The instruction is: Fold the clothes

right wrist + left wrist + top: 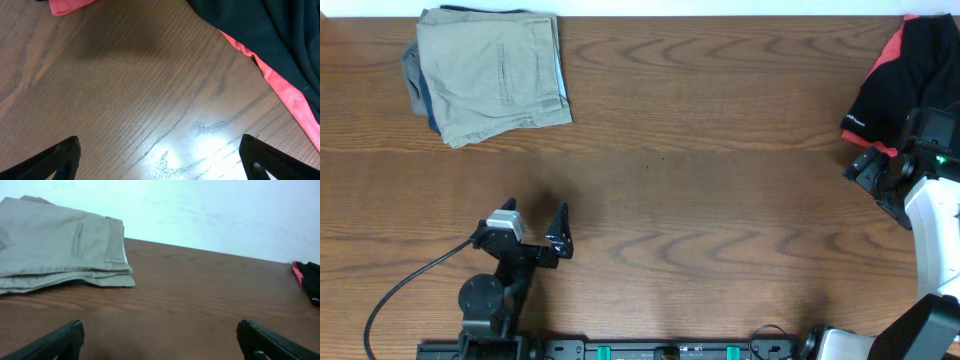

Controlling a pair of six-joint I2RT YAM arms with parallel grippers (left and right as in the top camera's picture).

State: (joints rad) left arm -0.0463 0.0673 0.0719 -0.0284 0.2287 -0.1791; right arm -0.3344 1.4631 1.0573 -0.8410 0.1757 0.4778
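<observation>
The folded light beige khaki cotton trousers (492,75) are lying at the far left corner of the brown wooden tabletop (720,200), atop a dark blue garment (418,98). The left jaws and the right jaws are gaping wide, empty.

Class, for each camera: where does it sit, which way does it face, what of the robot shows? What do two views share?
Overhead: above the table, facing down; left arm, right arm.
Left wrist: low, facing khaki clothes; open left tool.
Right wrist: close over table, facing black-red garment; open right tool.
Shared: khaki clothes in overhead and left wrist.
</observation>
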